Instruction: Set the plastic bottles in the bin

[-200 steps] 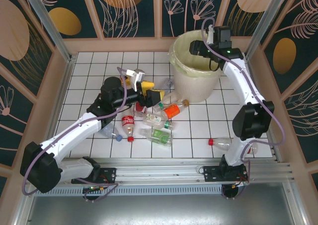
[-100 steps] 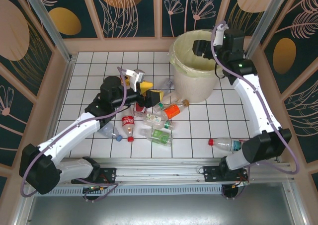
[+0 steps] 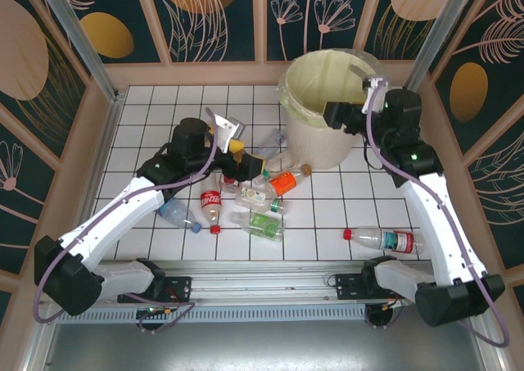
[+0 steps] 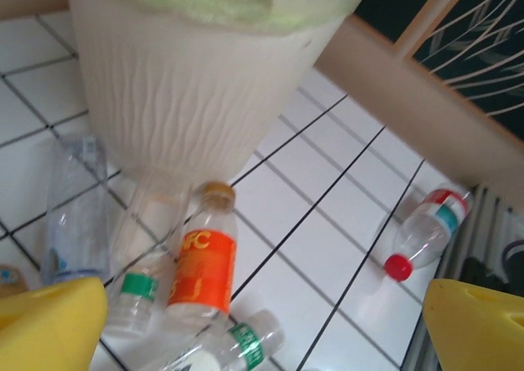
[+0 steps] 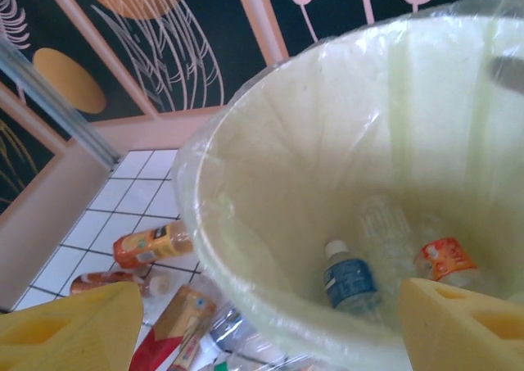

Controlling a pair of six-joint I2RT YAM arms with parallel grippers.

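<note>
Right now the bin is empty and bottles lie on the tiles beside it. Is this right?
No, the bin is not empty: the right wrist view shows a blue-label bottle and an orange-label bottle inside. The other bottles do lie on the tiles beside it.

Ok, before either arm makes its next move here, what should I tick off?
1. Left gripper open and empty: ok.
2. Right gripper open and empty, over the bin: ok.
3. Bin has room: ok; a blue-label bottle and an orange-label bottle lie at its bottom.
4. Table cleared: not ok; the Coca-Cola bottle, a tan-capped orange bottle and others lie piled, and a red-capped bottle lies apart.
5. Left gripper lined up on one bottle: cannot tell.
</note>
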